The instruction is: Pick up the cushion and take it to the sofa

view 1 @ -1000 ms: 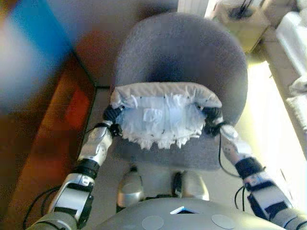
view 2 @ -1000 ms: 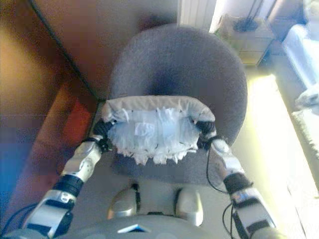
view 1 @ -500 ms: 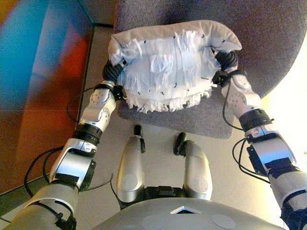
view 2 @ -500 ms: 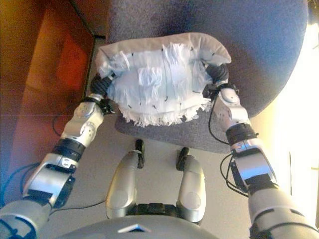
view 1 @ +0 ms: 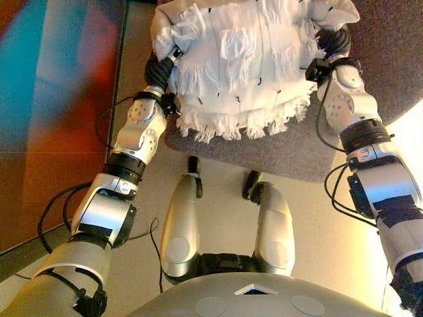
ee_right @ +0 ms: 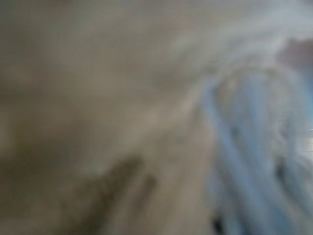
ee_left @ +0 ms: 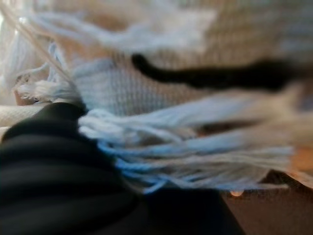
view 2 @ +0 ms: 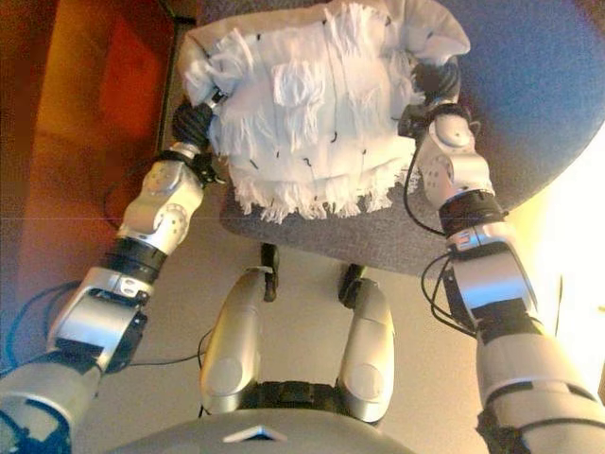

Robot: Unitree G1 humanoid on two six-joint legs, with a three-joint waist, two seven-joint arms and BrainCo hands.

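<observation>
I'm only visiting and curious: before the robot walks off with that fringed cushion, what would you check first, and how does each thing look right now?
1. A hand on each side: ok. The left hand and the right hand press into opposite ends of the cushion.
2. Finger grip: cannot tell. Fringe hides the fingers, in both wrist views too.
3. Cushion clear of the grey sofa: cannot tell. It hangs over the seat, and its underside is hidden.
4. Cushion level: ok, roughly even between the hands.
5. Path: cannot tell. The views don't settle where the cushion is to go, or whether the way is clear.
</observation>
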